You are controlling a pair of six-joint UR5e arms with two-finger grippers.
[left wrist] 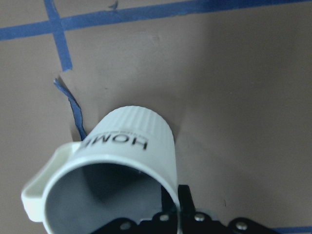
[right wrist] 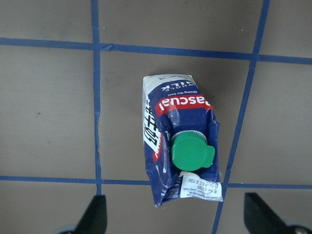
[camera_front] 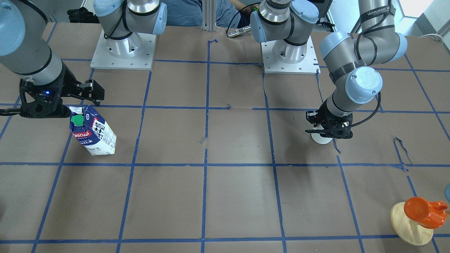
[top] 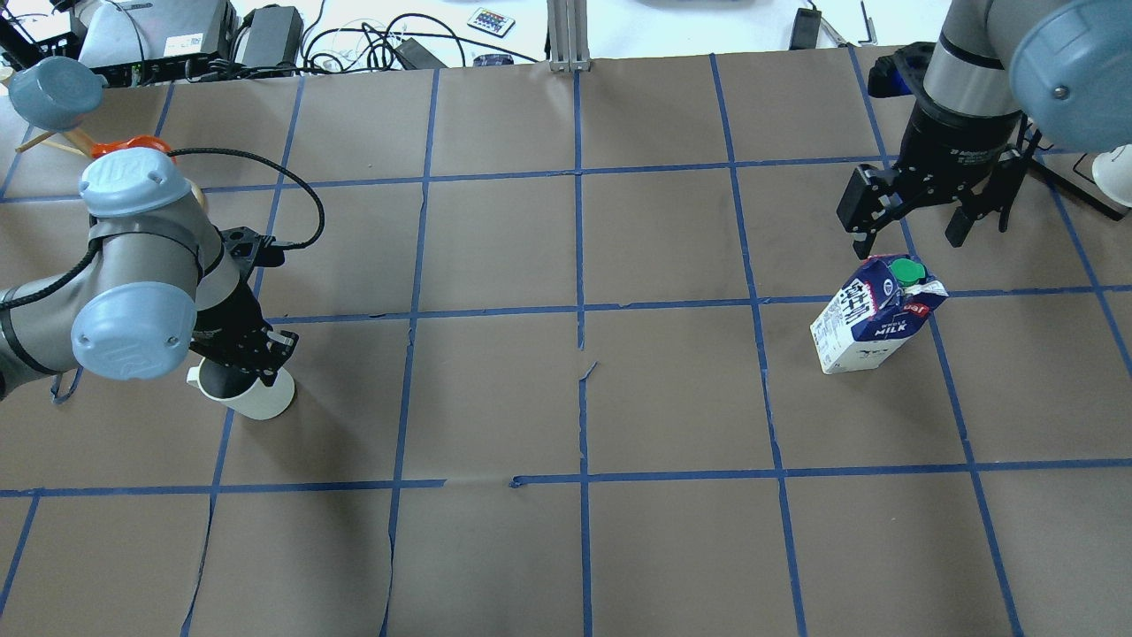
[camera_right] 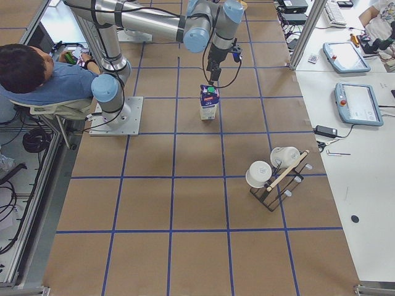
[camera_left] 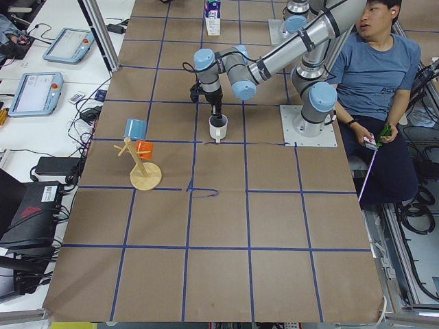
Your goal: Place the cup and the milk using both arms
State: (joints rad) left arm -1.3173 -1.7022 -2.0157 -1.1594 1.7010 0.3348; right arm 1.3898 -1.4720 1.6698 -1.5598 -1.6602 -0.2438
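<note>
The cup [top: 263,401] is a white ribbed mug with "HOME" lettering [left wrist: 131,141], and it stands on the brown table on my left side. My left gripper [top: 243,354] comes down on it from above and is shut on its rim wall, with one finger [left wrist: 184,197] on the outside. It also shows in the front view [camera_front: 330,129] over the cup [camera_front: 321,138]. The milk [top: 871,323] stands upright on my right side, green cap up [right wrist: 191,152]. My right gripper [top: 911,237] hangs open just above and beyond it, apart from the carton.
An orange cup on a round wooden stand [camera_front: 409,225] sits at the table corner near my left arm. A rack with white mugs [camera_right: 271,172] stands at the right end. The arm bases [camera_front: 123,52] [camera_front: 290,56] sit at the back. A person [camera_left: 374,62] sits behind the robot.
</note>
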